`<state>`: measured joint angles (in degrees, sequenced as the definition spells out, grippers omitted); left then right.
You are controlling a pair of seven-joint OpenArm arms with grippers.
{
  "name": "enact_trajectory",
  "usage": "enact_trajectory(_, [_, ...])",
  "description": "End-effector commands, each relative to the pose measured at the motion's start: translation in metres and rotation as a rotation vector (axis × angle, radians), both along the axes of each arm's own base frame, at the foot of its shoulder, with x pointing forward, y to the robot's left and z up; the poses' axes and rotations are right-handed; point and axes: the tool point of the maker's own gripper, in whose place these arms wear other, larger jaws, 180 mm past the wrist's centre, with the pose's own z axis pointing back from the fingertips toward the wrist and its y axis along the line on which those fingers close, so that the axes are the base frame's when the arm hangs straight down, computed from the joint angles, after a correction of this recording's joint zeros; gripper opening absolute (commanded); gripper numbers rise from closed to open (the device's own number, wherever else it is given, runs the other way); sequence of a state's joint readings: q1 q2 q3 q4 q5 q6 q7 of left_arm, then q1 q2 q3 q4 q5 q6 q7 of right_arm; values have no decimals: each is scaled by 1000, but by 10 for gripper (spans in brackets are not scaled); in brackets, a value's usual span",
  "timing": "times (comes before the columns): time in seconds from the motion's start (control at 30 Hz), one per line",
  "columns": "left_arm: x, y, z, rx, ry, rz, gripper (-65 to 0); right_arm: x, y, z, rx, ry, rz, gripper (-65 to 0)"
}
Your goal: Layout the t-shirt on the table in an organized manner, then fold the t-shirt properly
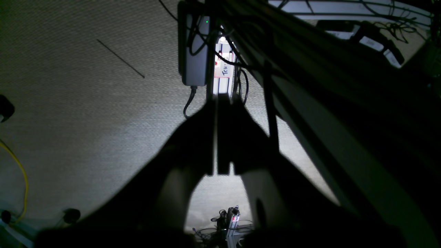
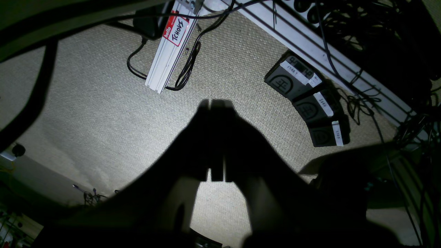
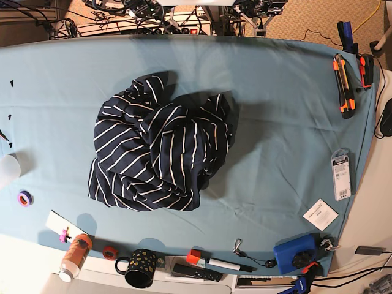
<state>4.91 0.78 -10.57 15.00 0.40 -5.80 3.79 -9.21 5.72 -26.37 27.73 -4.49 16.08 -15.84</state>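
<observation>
Fabric of the t-shirt lies crumpled in a rumpled heap, navy with thin white stripes, on the table, left of centre in the base view; neither sleeves nor collar can be made out. Parts of both arms appear at the top edge of that view. Left wrist view: the left tool is a dark silhouette pointing at carpeted floor, fingers pressed together, nothing between them. Right wrist view: the right tool likewise aims at the floor, fingers closed, holding nothing.
</observation>
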Motion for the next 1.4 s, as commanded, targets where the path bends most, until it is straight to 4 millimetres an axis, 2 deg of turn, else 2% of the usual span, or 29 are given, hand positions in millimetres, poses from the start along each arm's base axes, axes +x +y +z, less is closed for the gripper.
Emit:
enact_trajectory(0.0, [2, -20, 3, -53, -7, -3, -650, 0, -2, 1, 2, -1, -2, -650])
enact_trajectory(0.9, [-2, -19, 3, -51, -1, -4, -650, -1, -3, 1, -4, 7, 0, -650])
enact_trajectory(1.1, [-23, -5, 4, -24, 0, -4, -650, -7, -30, 1, -46, 19, 8, -650])
enact_trajectory(1.27, [-35, 15, 10, 14, -40, -3, -650, -13, -57, 3, -85, 23, 16, -650])
enact_trajectory(1.37, [-40, 34, 15, 65, -67, -4, -650, -17, -69, 9, -94, 4, 33, -650])
